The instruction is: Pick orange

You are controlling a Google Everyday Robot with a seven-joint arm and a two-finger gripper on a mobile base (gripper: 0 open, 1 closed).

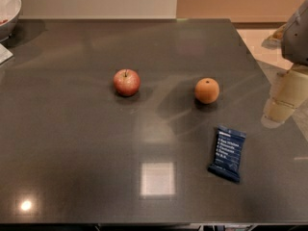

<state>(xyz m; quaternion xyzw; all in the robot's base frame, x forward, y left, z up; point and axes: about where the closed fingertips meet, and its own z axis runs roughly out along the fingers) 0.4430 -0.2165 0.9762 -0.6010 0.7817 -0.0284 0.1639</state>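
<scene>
The camera view shows a dark grey table (72, 153) holding two fruits; one orange (207, 90) lies right of centre, dimple up, and one red-yellow apple (126, 82) sits well apart to its left, stem up; one dark blue snack packet (227, 154) lies flat nearer than the orange and slightly right; one pale bowl (7, 8) is cut off at the far left corner. The gripper (278, 110) hangs at the right edge over the table's side, well apart from the orange; it is open.
</scene>
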